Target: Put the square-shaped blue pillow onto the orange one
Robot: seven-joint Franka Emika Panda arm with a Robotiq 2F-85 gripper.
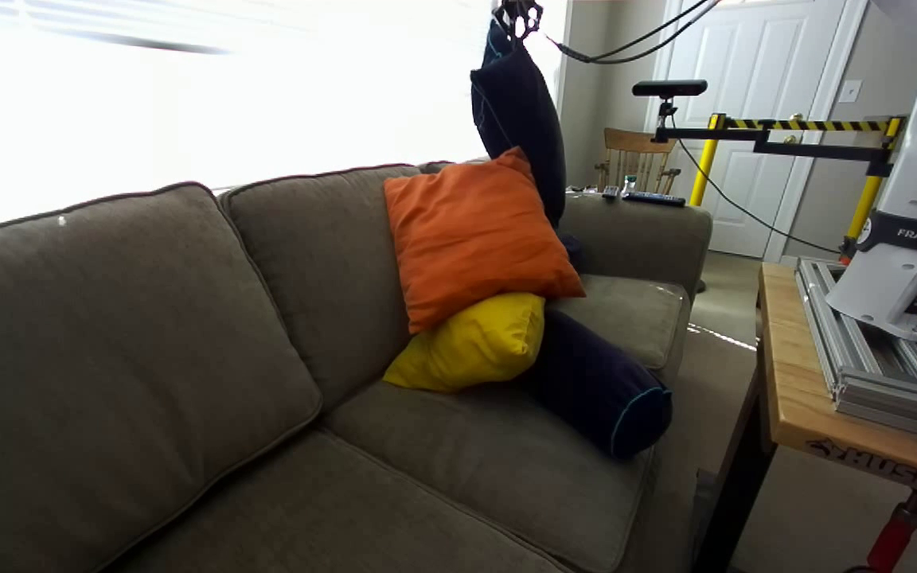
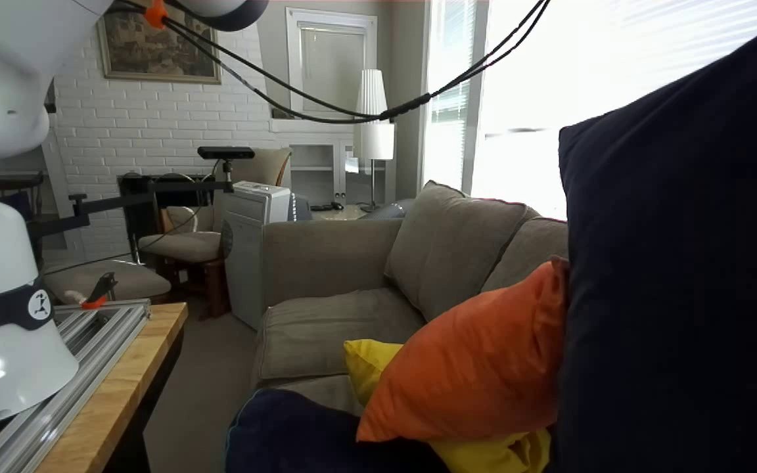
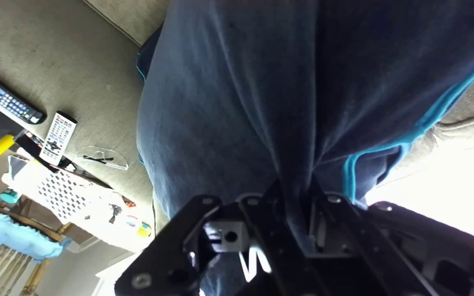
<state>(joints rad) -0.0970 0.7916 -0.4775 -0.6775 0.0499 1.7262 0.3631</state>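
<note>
Near the back corner of the sofa [image 1: 427,477], at its armrest [image 1: 634,239] end, the square blue pillow [image 1: 524,119] hangs beside the orange one [image 1: 474,239], a fold of it pinched tight in the gripper [image 3: 296,193]. Swinging from that hold, it could knock the orange one off the yellow pillow [image 1: 478,342]; let go upright, it could topple down the orange slope. No container holds them.
</note>
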